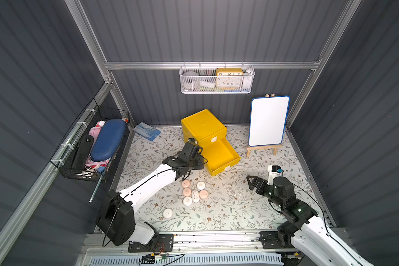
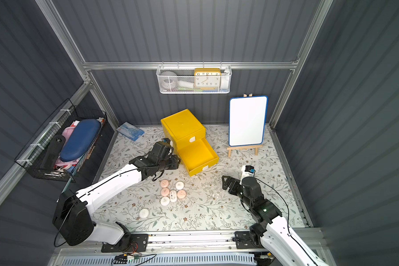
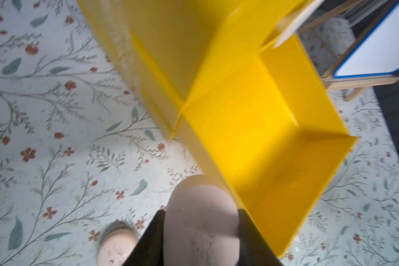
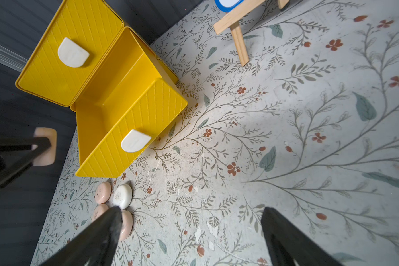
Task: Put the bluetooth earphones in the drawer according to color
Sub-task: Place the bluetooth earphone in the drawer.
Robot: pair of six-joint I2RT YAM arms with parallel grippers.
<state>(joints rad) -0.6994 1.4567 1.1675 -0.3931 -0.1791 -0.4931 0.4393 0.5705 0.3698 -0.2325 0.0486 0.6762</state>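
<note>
The yellow drawer cabinet point(image 1: 202, 124) stands at the back of the mat. Its upper drawer is closed; a lower drawer point(image 1: 221, 156) is pulled out and looks empty point(image 3: 263, 138). My left gripper point(image 3: 200, 214) is shut on a pale pink earphone case point(image 3: 200, 221), just beside the open drawer's left wall; the right wrist view also shows that case point(image 4: 45, 147). Several pink and white earphone cases point(image 1: 194, 193) lie clustered on the mat, with one white case point(image 1: 167, 212) apart. My right gripper point(image 1: 251, 182) hangs open over bare mat point(image 4: 191, 211), right of the cluster.
A whiteboard on a wooden easel point(image 1: 268, 121) stands at the back right. A blue packet point(image 1: 146, 131) lies at the back left. A black wire basket point(image 1: 90, 147) hangs on the left wall, and a white mesh basket point(image 1: 217, 89) holding a clock hangs on the back wall.
</note>
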